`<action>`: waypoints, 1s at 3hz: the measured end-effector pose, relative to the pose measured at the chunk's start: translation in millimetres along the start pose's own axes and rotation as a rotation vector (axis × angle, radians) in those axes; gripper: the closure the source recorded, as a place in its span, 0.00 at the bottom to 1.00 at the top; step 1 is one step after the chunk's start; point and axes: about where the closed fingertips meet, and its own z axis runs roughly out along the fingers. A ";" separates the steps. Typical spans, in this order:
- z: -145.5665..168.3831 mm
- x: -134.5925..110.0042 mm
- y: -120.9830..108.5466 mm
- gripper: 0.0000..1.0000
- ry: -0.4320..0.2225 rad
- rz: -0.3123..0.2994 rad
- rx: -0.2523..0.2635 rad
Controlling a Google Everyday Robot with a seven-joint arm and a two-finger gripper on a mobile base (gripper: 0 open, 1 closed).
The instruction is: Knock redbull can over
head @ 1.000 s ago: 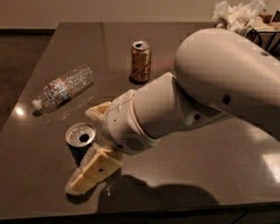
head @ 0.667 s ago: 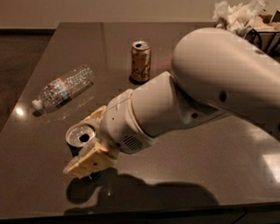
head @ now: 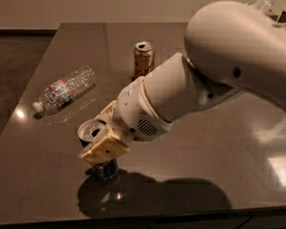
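The redbull can (head: 96, 142), blue and silver with an open silver top, stands near the table's front left and seems to lean a little to the left. My gripper (head: 103, 133) is at the can, reaching in from the right. Its fingers are apart: the near cream fingertip (head: 104, 151) lies against the can's front side, and the far one (head: 108, 112) is behind the can. The near finger hides much of the can's body. The big white arm (head: 220, 67) fills the right of the view.
A gold-orange can (head: 143, 59) stands upright further back. A clear plastic bottle (head: 64, 90) lies on its side at the left. The dark table's front edge (head: 130, 219) runs just below the can, and its left edge is close.
The gripper has moved up and in onto the can. The near finger, earlier low in front of the can, now lies against its side. The can seems to have tipped slightly.
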 end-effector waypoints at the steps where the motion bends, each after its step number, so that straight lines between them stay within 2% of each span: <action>1: -30.5 16.5 -15.6 1.00 0.141 0.008 0.042; 2: -56.3 42.9 -30.6 1.00 0.307 0.008 0.095; 3: -68.9 63.0 -42.1 1.00 0.465 -0.009 0.143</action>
